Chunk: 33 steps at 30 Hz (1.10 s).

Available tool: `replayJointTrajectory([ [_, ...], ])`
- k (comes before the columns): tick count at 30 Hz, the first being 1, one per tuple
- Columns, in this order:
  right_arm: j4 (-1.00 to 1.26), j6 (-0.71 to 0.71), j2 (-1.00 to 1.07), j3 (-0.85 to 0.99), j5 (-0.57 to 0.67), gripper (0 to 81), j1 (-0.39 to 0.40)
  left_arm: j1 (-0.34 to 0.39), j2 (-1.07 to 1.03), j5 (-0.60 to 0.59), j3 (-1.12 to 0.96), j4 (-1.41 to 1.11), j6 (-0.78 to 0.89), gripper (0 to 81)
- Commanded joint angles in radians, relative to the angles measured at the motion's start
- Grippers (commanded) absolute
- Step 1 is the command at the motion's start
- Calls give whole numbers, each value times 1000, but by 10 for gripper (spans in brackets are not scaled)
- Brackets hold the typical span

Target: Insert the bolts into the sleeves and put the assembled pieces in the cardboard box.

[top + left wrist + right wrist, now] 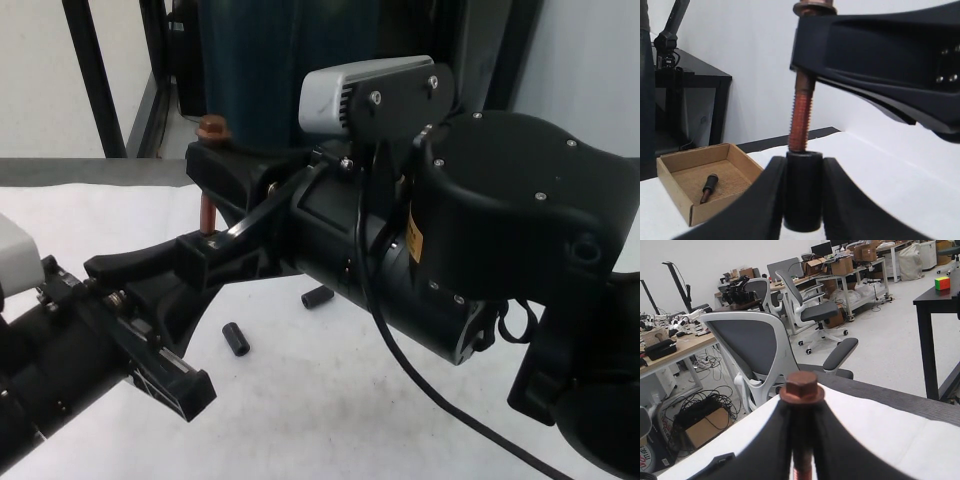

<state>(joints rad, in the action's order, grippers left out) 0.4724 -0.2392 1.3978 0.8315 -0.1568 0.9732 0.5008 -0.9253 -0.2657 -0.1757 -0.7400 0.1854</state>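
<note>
While one finished piece (709,186) is seen lying in the box (676,194), a 2nd assy is only at the mating step. A sleeve (803,192) is held upright, clamped between the fingers of the L gripper (803,202), up off the bench (330,410) and well away from the box. A bolt (800,112) is pinched just under its head by the R gripper (801,411) and hung vertical, w/ its tip at the sleeve mouth. How far it has entered can't be told, but most of the thread is exposed, so insertion is judged barely begun. A loose sleeve (236,338) and a 2nd loose sleeve (317,296) are seen lying on the bench, well apart from the box. Progress, as judged: approx. one piece done. Left to do: bolt to be pushed home, the mated pair to be put in the box, then the loose sleeves to be fitted w/ bolts and boxed too.
</note>
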Motion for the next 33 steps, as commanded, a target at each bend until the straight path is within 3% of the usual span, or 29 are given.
replayJointTrajectory([
  [1, 19, -1, -14, 5, 6, 3, 2, -2, 13, -10, -2, -28, -33, 8],
  [13, 19, 1, -14, 5, 6, 3, 2, -6, 13, 18, -2, -28, -89, 8],
  [22, 19, 16, -14, 5, 6, 3, 2, -93, 13, 9, -2, -12, -36, 8],
  [26, 19, 16, -14, 5, 6, 3, 4, -97, 13, 9, -2, -12, -28, 8],
  [33, 19, 16, -14, 5, 6, 3, 4, -92, 13, -68, -2, -12, 9, 8],
])
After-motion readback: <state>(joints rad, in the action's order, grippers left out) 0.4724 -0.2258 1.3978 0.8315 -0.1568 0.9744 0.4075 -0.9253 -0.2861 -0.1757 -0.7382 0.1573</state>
